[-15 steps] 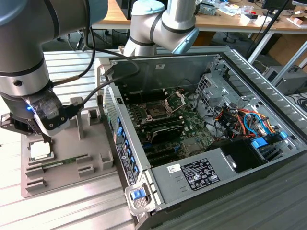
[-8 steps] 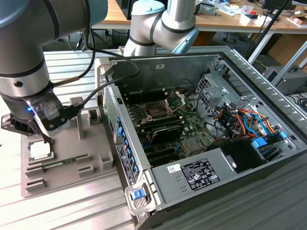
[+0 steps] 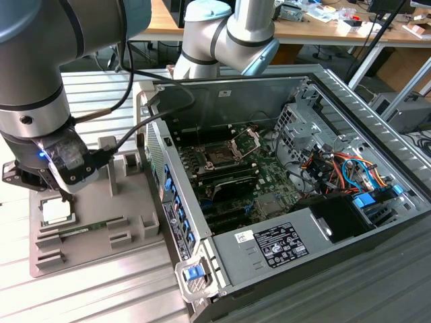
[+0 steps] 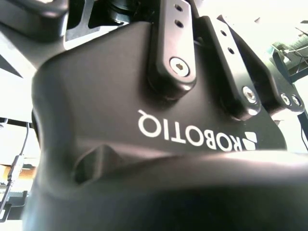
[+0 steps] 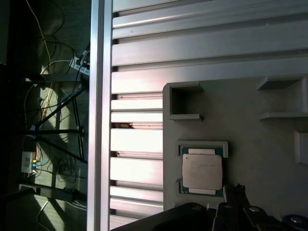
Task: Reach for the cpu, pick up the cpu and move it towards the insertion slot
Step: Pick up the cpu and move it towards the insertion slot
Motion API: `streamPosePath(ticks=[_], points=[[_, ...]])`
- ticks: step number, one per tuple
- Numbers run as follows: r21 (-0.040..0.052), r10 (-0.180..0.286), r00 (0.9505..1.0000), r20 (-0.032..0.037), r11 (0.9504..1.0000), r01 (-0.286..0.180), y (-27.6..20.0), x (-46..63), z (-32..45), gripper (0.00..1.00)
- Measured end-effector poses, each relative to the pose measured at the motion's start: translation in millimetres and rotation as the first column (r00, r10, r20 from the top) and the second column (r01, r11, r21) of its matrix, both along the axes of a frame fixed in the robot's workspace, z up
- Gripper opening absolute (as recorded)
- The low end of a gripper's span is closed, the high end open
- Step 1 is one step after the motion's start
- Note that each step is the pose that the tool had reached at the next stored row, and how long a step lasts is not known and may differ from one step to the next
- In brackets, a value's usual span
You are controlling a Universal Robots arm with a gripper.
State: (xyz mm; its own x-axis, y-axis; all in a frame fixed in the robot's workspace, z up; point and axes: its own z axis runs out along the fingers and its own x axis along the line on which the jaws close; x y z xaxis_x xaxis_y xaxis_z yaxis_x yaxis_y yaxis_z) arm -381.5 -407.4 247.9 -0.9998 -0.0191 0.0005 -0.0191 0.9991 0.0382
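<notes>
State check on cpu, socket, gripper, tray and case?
cpu: lying flat, not gripped.
socket: frame lifted open, centre empty.
gripper: close above the cpu, holding nothing.
tray: cpu seated in its recess.
case: on its side, panel off.

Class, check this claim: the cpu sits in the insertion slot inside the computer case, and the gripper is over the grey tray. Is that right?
No. The cpu lies on the grey tray, not in the insertion slot, as the first wrist view shows. The gripper is indeed over that tray.
</notes>
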Motion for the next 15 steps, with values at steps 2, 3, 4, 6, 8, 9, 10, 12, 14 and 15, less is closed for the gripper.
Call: streamPosePath(ticks=[2, 3, 4, 6, 8, 9, 10, 12, 14, 15], points=[[0.0, 0.0, 1.0, -0.0001, 1.0, 0.0, 0.0, 0.0, -0.5, 0.1], [0.0, 0.0, 1.0, 0.0, 1.0, 0.0, 0.0, 0.0, -0.9, 0.1], [0.0, 0.0, 1.0, 0.0, 1.0, 0.0, 0.0, 0.0, -1.1, 0.1], [0.0, 0.0, 1.0, 0.0, 1.0, 0.0, 0.0, 0.0, -1.7, 0.1], [0.0, 0.0, 1.0, 0.0, 1.0, 0.0, 0.0, 0.0, -2.2, 0.1], [0.0, 0.0, 1.0, 0.0, 1.0, 0.0, 0.0, 0.0, -2.7, 0.1], [0.0, 0.0, 1.0, 0.0001, 1.0, 0.0, 0.0, 0.0, -2.9, 0.1], [0.0, 0.0, 1.0, 0.0, 1.0, 0.0, 0.0, 0.0, -3.4, 0.1], [0.0, 0.0, 1.0, 0.0001, 1.0, 0.0, 0.0, 0.0, -4.1, 0.1], [0.0, 0.0, 1.0, 0.0, 1.0, 0.0, 0.0, 0.0, -4.3, 0.1]])
